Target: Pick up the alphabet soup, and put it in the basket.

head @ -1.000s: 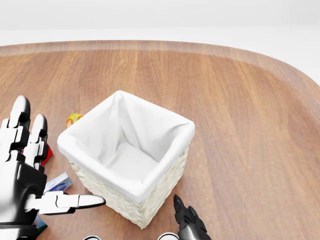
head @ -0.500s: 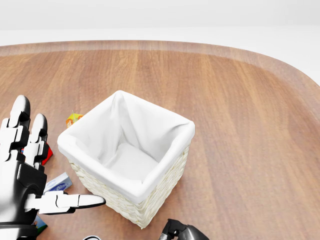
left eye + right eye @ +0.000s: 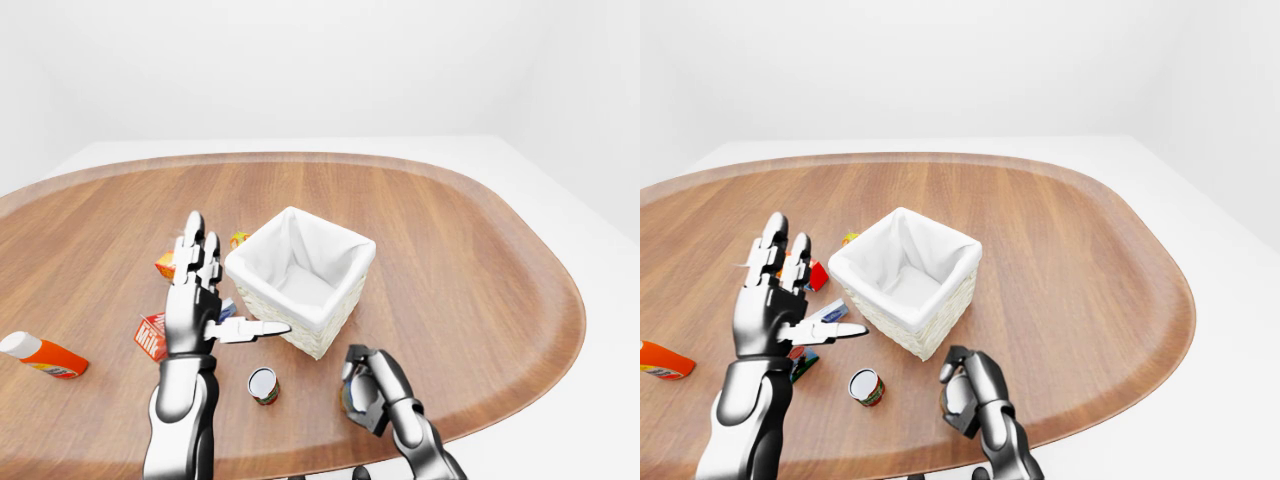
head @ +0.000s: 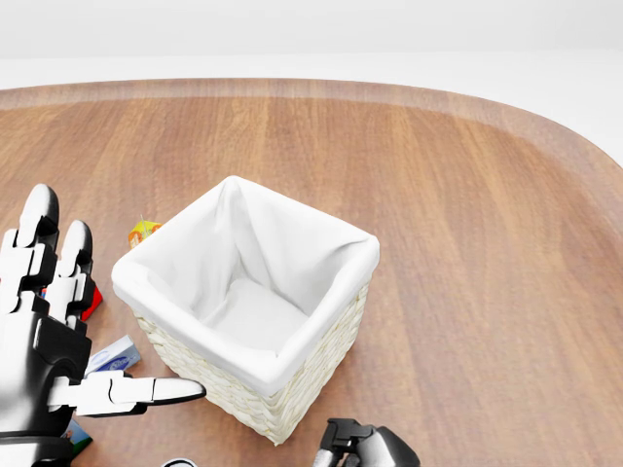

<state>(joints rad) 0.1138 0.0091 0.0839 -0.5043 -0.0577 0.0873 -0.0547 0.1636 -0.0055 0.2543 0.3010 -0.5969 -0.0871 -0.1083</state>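
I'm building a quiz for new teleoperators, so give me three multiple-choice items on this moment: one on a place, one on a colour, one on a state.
1. Where does the small can lie in the left-eye view?
A. inside the basket
B. on the table, below the basket
C. at the table's top edge

2. What colour is the basket's lining?
A. white
B. red
C. blue

3. How is the left hand?
A. closed on a box
B. out of view
C. open, fingers spread

Answers:
1 B: the can lies on the table, below the basket.
2 A: the cloth inside is white.
3 C: the left hand holds nothing, fingers extended.
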